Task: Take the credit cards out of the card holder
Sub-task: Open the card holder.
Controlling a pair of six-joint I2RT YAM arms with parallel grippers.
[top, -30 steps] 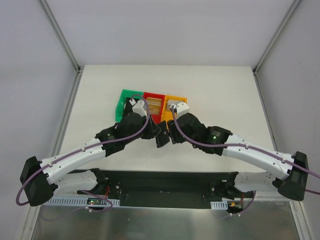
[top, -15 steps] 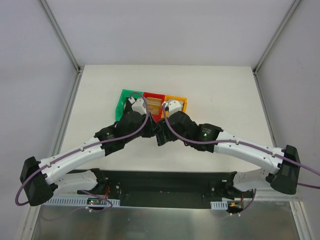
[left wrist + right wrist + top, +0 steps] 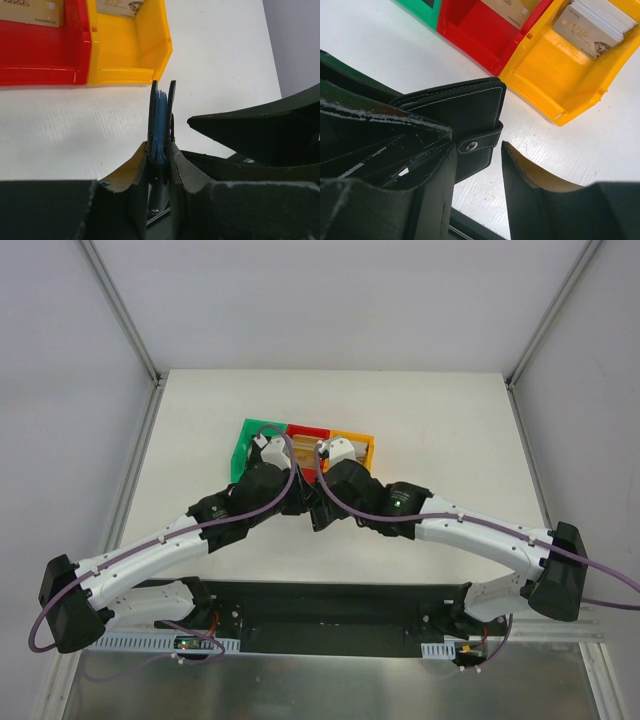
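The black card holder [image 3: 161,112] stands on edge above the table, its blue inner panels showing between the black covers. My left gripper [image 3: 160,150] is shut on its lower edge. In the right wrist view the card holder [image 3: 465,110] shows its stitched cover and snap tab. My right gripper [image 3: 479,143] is open right next to it, with the tab in the gap between the fingers and no pad touching it. A tan credit card [image 3: 507,10] lies in the red bin [image 3: 470,35]. A stack of cards [image 3: 592,25] lies in the orange bin [image 3: 545,85].
Green bin [image 3: 250,440], red bin [image 3: 308,430] and orange bin [image 3: 357,440] stand in a row just beyond both grippers. The two wrists crowd together in front of them. White tabletop [image 3: 440,420] stretches to either side, with frame posts at the far corners.
The right arm has swung left and closer to the card holder, and its jaws have narrowed a little. The left arm has kept still with its grip.
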